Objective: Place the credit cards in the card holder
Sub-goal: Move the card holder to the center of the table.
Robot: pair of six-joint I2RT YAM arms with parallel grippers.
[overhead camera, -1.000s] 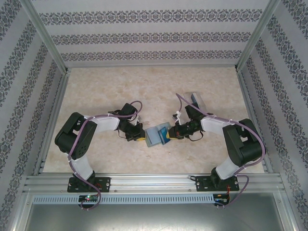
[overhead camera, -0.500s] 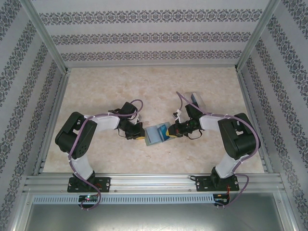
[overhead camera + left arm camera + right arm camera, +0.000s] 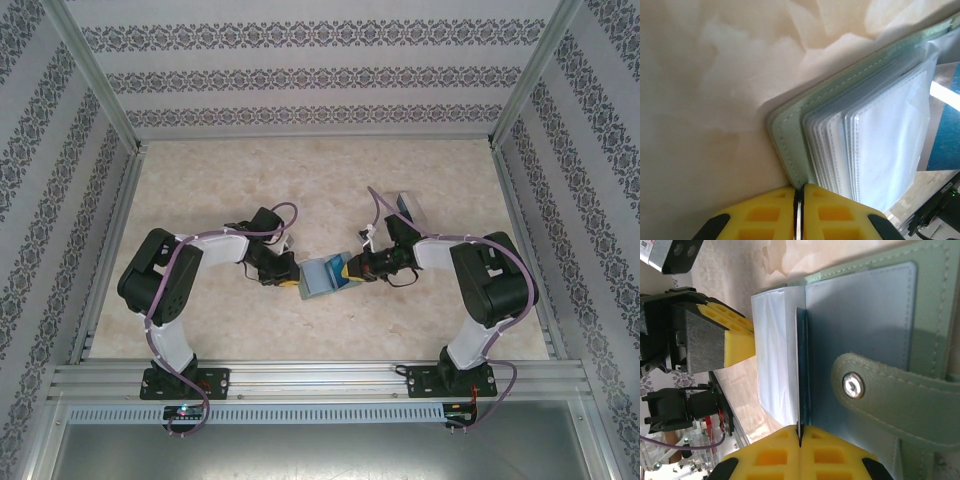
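Right jaws clench blue card (image 3: 801, 365) edge-on in card holder (image 3: 930, 290); left jaws (pressed together) touch its corner

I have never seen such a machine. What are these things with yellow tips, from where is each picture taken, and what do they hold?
These are two robot arms, bolted at the near edge of a beige table. One picture looks down from above. The other two come from a small camera on each wrist. Between the arms is an open green card holder with clear sleeves. The left hand, yellow fingers shut, seems to pinch the edge of the holder's cover. The right hand is shut on a thin blue card, seen edge-on beside the sleeves. A clear box stands farther back on the right.
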